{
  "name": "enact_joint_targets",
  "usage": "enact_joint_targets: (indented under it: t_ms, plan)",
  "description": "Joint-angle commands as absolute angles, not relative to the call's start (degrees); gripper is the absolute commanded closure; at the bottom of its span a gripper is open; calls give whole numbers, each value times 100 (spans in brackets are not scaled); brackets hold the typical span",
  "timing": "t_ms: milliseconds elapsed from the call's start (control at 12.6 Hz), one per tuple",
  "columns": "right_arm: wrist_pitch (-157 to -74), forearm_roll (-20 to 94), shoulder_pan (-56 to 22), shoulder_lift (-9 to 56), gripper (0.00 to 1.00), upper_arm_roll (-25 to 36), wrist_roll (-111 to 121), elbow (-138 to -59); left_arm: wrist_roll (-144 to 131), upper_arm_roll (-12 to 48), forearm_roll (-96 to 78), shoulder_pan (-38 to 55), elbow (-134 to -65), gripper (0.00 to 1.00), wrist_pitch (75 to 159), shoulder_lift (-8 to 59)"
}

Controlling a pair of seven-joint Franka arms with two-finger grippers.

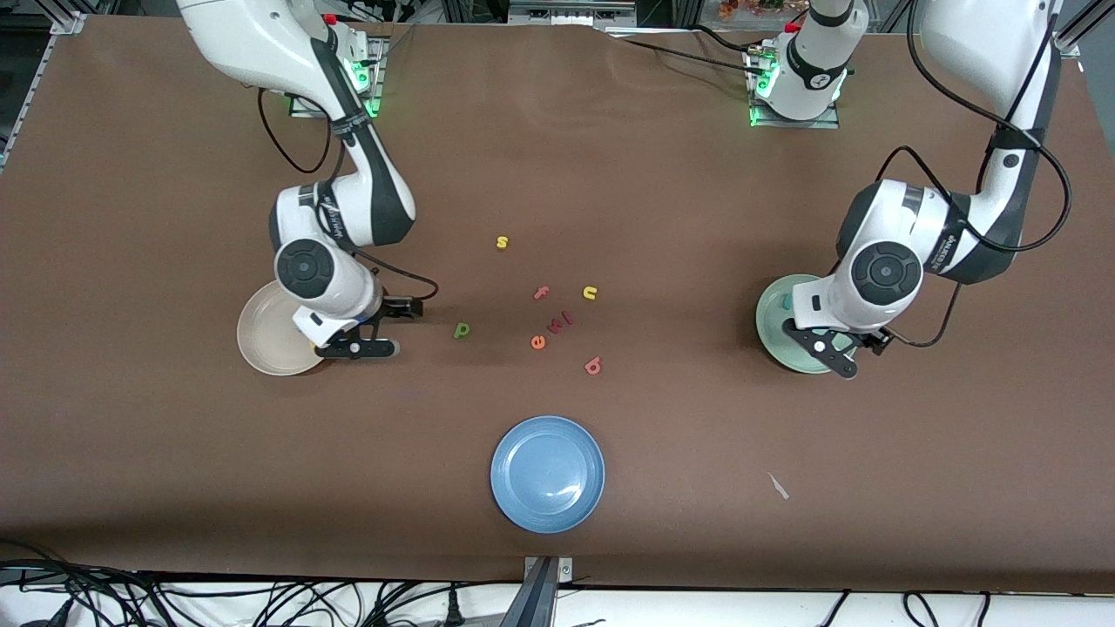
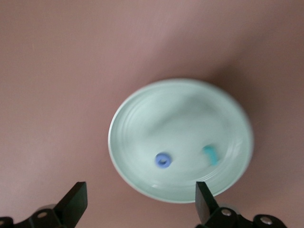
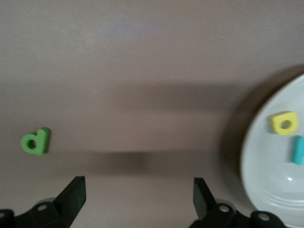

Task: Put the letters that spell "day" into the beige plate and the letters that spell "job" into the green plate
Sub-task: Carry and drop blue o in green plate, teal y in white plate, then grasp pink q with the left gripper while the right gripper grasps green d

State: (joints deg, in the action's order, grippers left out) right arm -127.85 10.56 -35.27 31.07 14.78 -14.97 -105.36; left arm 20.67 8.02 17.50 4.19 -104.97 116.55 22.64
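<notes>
The beige plate (image 1: 261, 348) lies toward the right arm's end of the table; in the right wrist view this plate (image 3: 266, 185) holds a yellow "a" (image 3: 284, 123) and a teal "y" (image 3: 298, 149). My right gripper (image 1: 407, 328) hangs open and empty over bare table between that plate and the green "d" (image 1: 462, 330) (image 3: 35, 141). The green plate (image 1: 775, 326) (image 2: 142, 114) holds a blue "o" (image 2: 163, 160) and a teal "j" (image 2: 210, 155). My left gripper (image 1: 865, 359) (image 2: 140, 202) stands open and empty over that plate's rim. The salmon "b" (image 1: 593, 366) lies mid-table.
Loose letters lie mid-table: a yellow "s" (image 1: 502, 242), a pink "f" (image 1: 541, 293), a yellow "u" (image 1: 590, 293), an orange "e" (image 1: 538, 341) and a red piece (image 1: 562, 320). A blue plate (image 1: 547, 473) sits nearest the front camera. A small pale scrap (image 1: 778, 486) lies beside it.
</notes>
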Motion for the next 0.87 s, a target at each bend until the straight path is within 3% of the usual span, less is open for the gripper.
enact_joint_targets:
  t_ms: [0,159,794]
  plan:
    - [-12955,1413,-3551,3348,0,1354,-1740,-10293,2109,844,874,509,-10091,0,11505,2355]
    - [-12964,1643,-3551,3489,0,1257,-1836,-10143,2101,853,337,597,-9985,0,11584,2583]
    - [-13025,1661,-3779,4166,1,1134,-2891,-9308,2180,1257,-896,1220,-9748,0,13646,3347]
